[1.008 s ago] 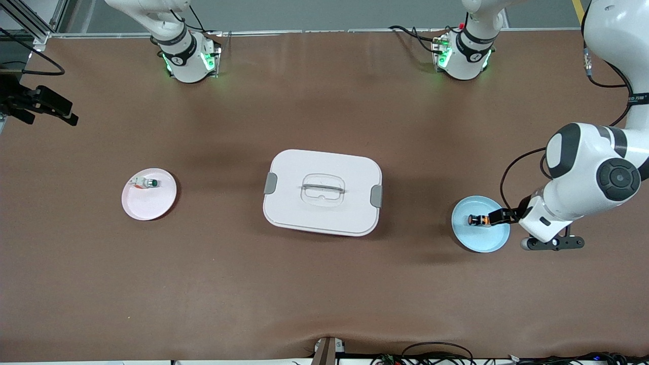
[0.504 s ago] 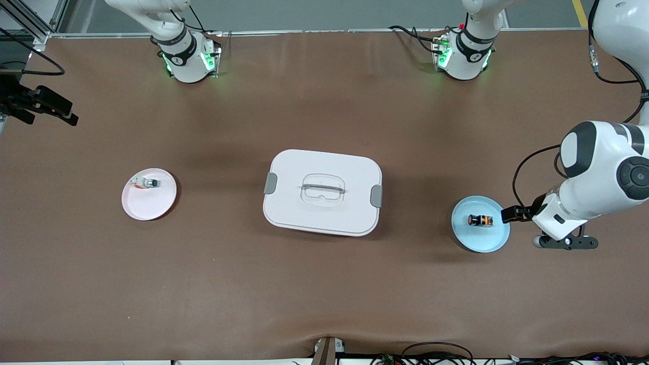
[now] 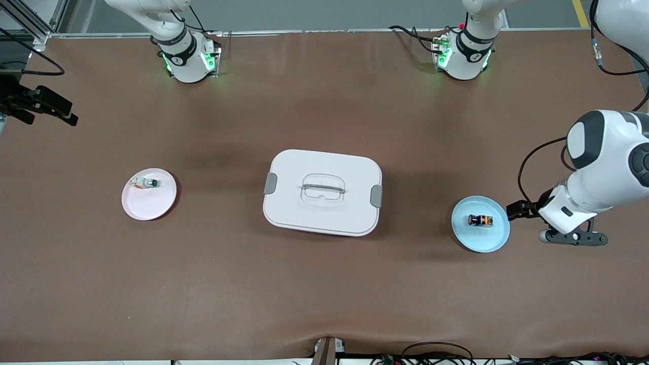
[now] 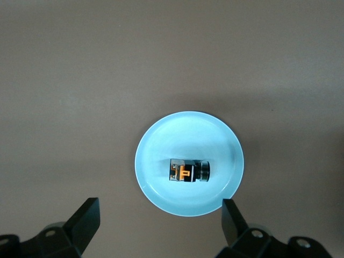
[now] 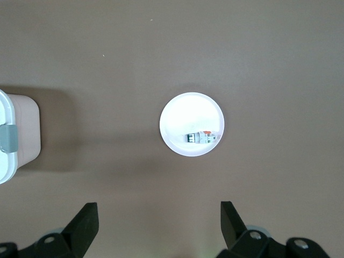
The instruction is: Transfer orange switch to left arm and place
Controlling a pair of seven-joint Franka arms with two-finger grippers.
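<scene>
The orange switch (image 3: 479, 220) lies on its side in the middle of a light blue plate (image 3: 466, 237) at the left arm's end of the bench (image 3: 324, 294), its long axis running along the bench's length toward the box (image 3: 322, 192). In the left wrist view the switch (image 4: 188, 171) sits on the blue plate (image 4: 161, 140) a little ahead of the line between the two fingers (image 4: 86, 217), which stand wide apart with nothing between them.

The left gripper (image 3: 522, 209) hangs above the bench just off the plate's rim, on the side away from the box. That makes the left arm by far the nearer one. To take the switch it would likely have to shift toward the box and then come down; the fingers appear set to close along the long axis, so a wrist turn may be needed.

The right gripper (image 5: 156, 226) also has its fingers (image 5: 86, 217) spread wide and empty, and the arm waits high over the right arm's end of the bench, where a small green-capped switch (image 3: 146, 183) rests on a pink plate (image 3: 152, 208).

The box stands mid-bench between the two plates, well apart from each, squarely on the straight line between them. Bare bench lies open both nearer the front camera and toward the bases.
</scene>
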